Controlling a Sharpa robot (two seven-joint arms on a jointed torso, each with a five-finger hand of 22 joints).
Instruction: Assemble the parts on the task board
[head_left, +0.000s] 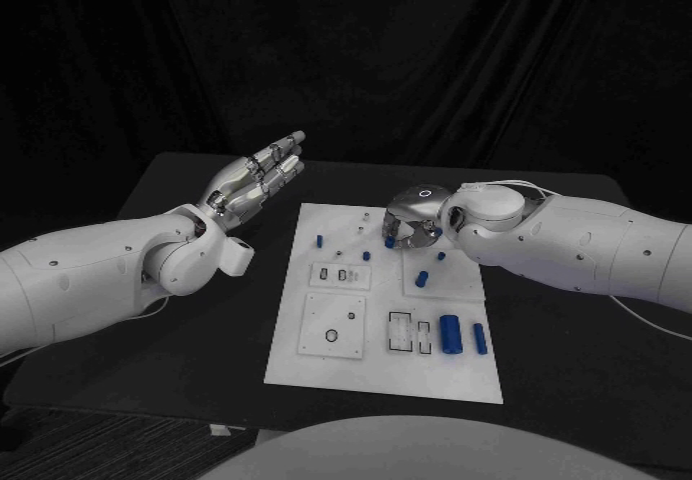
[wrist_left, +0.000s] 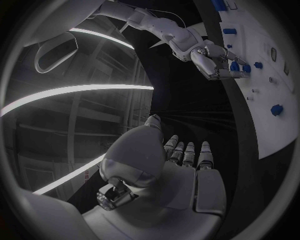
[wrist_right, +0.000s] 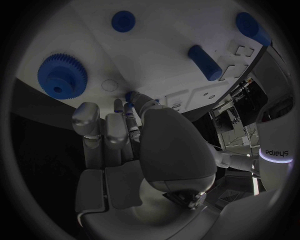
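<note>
Black worktop (head_left: 173, 330), white board (head_left: 378, 375) in the middle. Right hand (head_left: 411, 225) is over the board's far end, reaching for a small blue peg (wrist_left: 235, 66). Left hand (head_left: 260, 172) hangs spread beside the board. I'd keep the peg upright and lift it slowly.

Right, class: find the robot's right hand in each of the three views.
Head view: right hand over the board's far end.
Left wrist view: the hand at the board's edge.
Right wrist view: the hand rises through the middle.
Shared landmark: the white board.
</note>
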